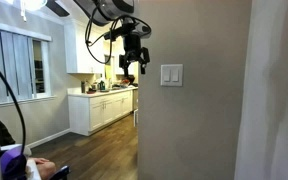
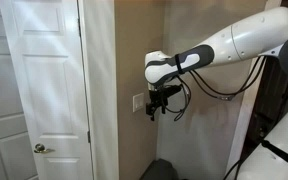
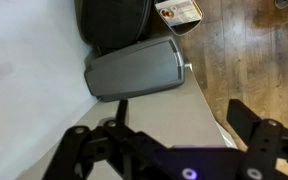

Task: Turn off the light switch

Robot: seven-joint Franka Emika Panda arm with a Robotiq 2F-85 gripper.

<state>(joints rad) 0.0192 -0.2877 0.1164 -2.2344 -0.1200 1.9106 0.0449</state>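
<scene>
Two flat rockers sit side by side in the small white square light switch plate [image 1: 171, 74], mounted on the beige wall [image 1: 199, 120] just right of the frame's centre in an exterior view. From the opposite angle it shows as a thin pale plate [image 2: 139, 103] at mid-frame, on the wall beside the white panelled door [image 2: 44, 80]. The black two-fingered Robotiq gripper [image 1: 132, 62] hangs from the white arm [image 2: 234, 45] at upper centre, left of the plate and slightly above it, near it but not touching. The wrist view looks down on a grey box-shaped bin [image 3: 134, 70] and the brown wood floor [image 3: 254, 50], and shows the fingers spread wide with nothing between them. Which rocker stands on cannot be read at this size. The step in hand looks like the approach. To do it well, the fingertips should drop level with the plate and come at it squarely rather than from the side. Bringing the fingers together first would give one firm tip. A slow, short push on the raised half of a single rocker should follow, with care not to glance off onto the wall
</scene>
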